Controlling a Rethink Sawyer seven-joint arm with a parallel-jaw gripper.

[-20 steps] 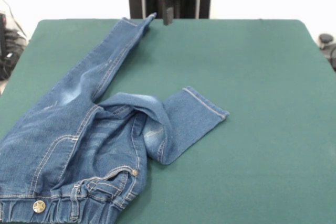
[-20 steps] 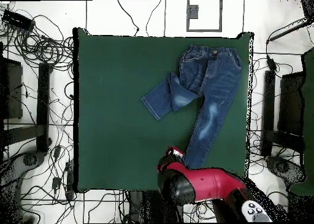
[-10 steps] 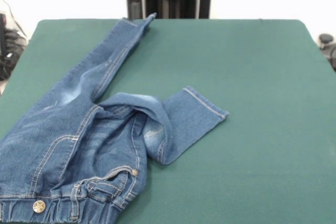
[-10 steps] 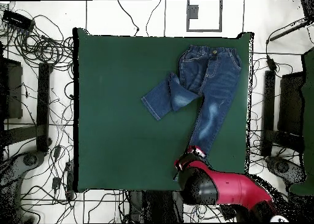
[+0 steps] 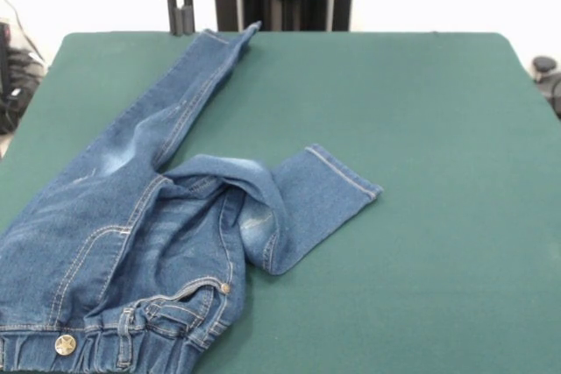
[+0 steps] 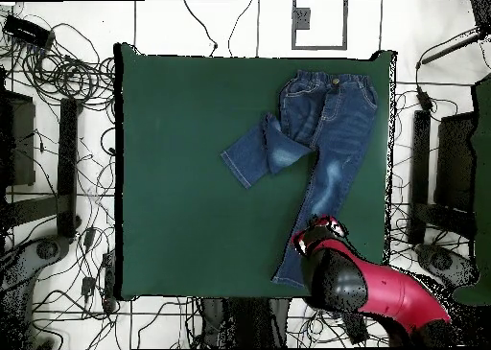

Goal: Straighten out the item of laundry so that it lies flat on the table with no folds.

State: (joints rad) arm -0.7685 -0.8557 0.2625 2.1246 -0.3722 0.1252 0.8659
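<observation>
- Front view: the jeans [image 5: 149, 216] lie in the left half of the frame on the green desk [image 5: 438, 216]. One leg runs straight to the upper left; the other is folded at the knee, out to the side, cuff pointing right. That fold remains to be undone.
- The end effector [image 5: 181, 13] hangs at the top left, just left of the straight leg's cuff, fingers close together and holding nothing, as far as this angle shows.
- Overhead view: the jeans [image 6: 312, 154] occupy the upper right of the desk [image 6: 173, 174]; the end effector [image 6: 321, 233] sits over the straight leg's lower part, its fingers hidden here.
</observation>
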